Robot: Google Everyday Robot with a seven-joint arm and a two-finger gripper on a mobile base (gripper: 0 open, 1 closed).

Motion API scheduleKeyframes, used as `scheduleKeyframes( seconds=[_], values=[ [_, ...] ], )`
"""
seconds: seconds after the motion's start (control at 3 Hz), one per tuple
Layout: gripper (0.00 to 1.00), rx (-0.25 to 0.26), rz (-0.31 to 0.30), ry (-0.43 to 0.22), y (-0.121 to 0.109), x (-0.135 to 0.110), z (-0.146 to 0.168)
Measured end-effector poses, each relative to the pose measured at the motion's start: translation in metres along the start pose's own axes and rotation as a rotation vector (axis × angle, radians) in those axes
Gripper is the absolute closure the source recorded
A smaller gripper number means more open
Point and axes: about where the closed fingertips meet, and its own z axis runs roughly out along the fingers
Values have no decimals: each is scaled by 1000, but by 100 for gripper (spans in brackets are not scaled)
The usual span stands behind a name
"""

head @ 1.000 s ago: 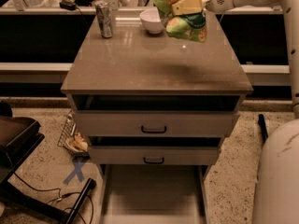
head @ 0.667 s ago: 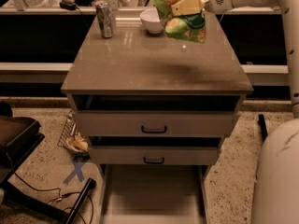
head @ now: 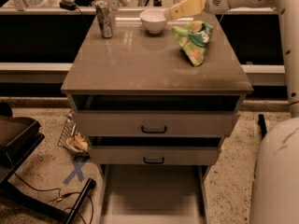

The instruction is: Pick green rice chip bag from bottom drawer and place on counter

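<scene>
Tabletop (head: 140,64) holds bag (head: 194,42), bowl (head: 153,20) and can (head: 105,18). Gripper (head: 174,12) hangs just above the bag, beside the bowl. It's open.

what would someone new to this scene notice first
The green snack bag lies crumpled on the right rear part of the counter. The gripper hangs just above and behind it, beside a white bowl. A can stands at the counter's left rear, and below, the bottom drawer is pulled out farthest toward the camera.
</scene>
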Motion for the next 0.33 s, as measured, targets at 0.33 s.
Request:
scheduleKeyframes(
  seconds=[0.33],
  values=[
    [0, 0, 0, 0, 0, 0, 0]
  ],
)
